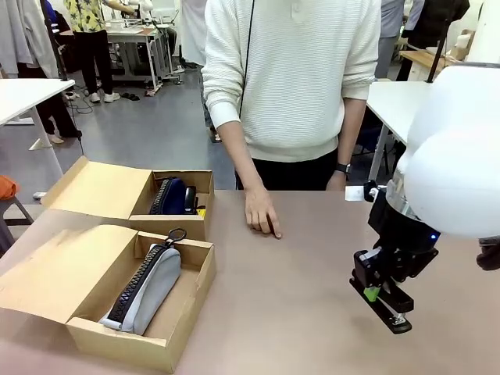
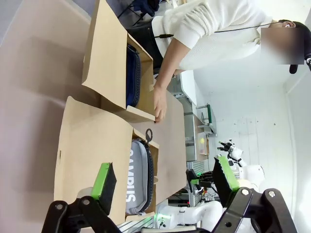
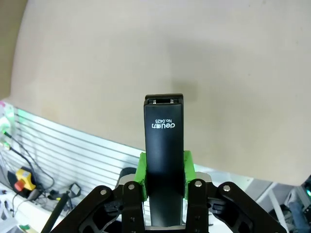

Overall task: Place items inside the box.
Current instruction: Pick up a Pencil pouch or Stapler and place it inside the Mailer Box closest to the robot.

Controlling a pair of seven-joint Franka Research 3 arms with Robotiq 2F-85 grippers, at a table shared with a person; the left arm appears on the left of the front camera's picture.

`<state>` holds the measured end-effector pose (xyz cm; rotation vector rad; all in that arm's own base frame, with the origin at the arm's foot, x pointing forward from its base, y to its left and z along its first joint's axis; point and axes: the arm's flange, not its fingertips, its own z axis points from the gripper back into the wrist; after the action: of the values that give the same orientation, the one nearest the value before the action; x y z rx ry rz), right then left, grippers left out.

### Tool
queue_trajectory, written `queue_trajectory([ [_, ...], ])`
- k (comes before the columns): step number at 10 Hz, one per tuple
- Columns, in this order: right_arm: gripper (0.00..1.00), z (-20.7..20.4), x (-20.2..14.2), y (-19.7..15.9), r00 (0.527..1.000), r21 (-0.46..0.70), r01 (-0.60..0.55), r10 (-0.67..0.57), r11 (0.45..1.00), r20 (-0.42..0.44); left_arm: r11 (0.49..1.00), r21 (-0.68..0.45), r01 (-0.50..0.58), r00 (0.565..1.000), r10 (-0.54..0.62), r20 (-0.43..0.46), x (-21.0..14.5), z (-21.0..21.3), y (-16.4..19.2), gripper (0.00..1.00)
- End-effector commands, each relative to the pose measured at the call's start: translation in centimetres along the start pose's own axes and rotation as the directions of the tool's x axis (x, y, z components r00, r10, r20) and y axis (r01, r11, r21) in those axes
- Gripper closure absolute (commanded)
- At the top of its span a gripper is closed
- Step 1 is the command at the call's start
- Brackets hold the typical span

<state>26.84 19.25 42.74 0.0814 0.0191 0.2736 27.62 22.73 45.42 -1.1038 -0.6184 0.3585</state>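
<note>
My right gripper (image 1: 376, 294) hangs well above the table at the right, shut on the black stapler (image 1: 388, 311). In the right wrist view the stapler (image 3: 164, 141) stands clamped between the green pads (image 3: 142, 174) of that gripper (image 3: 164, 170). The grey "CAMPUS" pencil case (image 1: 148, 289) lies in the near cardboard box (image 1: 197, 283). The dark navy pouch (image 1: 169, 195) lies in the far box (image 1: 205, 181), with a bit of yellow (image 1: 201, 211) beside it. My left gripper (image 2: 164, 177) is open and raised off to the side of both boxes, pointing nearly level.
A person stands at the far side of the table with one hand (image 1: 262, 215) resting on it, just right of the far box. Both boxes have their lids (image 1: 58, 269) folded open to the left. Bare tabletop (image 1: 297, 297) lies between the boxes and my right gripper.
</note>
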Motion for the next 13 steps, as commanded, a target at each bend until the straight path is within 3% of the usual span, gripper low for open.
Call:
queue_trajectory([
  [1, 0.68, 0.2, 0.1, -0.3, 1.000, 0.002, 0.012, -0.012, 1.000, 0.004, 1.000, -0.018, 0.015, 1.000, -0.015, 0.008, -0.1, 0.0, 0.0, 0.00],
  [2, 0.68, -0.7, 3.0, -0.2, 0.996, 0.101, 0.093, -0.094, 0.991, 0.003, 1.000, -0.018, 0.015, 1.000, -0.015, 0.008, -0.1, 0.0, 0.0, 0.00],
  [3, 0.68, -0.8, 4.9, 1.4, 0.994, 0.175, 0.091, -0.100, 0.980, 0.048, 1.000, -0.018, 0.015, 1.000, -0.015, 0.008, -0.1, 0.0, 0.0, 0.00],
  [4, 0.68, -0.8, 6.4, 3.5, 0.960, 0.156, 0.251, -0.266, 0.955, 0.088, 1.000, -0.018, 0.015, 1.000, -0.015, 0.008, -0.1, 0.0, 0.0, 0.00],
  [6, 0.68, -1.4, 7.6, 6.4, 0.947, 0.127, 0.309, -0.317, 0.942, 0.046, 1.000, -0.018, 0.015, 1.000, -0.015, 0.008, -0.1, 0.0, 0.0, 0.00],
  [9, 0.68, -0.7, 6.4, 4.5, 0.915, 0.211, 0.389, -0.403, 0.897, 0.027, 1.000, -0.018, 0.015, 1.000, -0.015, 0.008, -0.1, 0.0, 0.0, 0.00],
  [11, 0.68, 0.9, 3.2, 2.7, 0.892, 0.282, 0.430, -0.452, 0.858, 0.017, 1.000, -0.018, 0.015, 1.000, -0.015, 0.008, -0.1, 0.0, 0.0, 0.00],
  [13, 0.68, 1.3, 2.7, 3.1, 0.892, 0.324, 0.412, -0.449, 0.851, 0.046, 1.000, -0.018, 0.015, 1.000, -0.015, 0.008, -0.1, 0.0, 0.0, 0.00],
])
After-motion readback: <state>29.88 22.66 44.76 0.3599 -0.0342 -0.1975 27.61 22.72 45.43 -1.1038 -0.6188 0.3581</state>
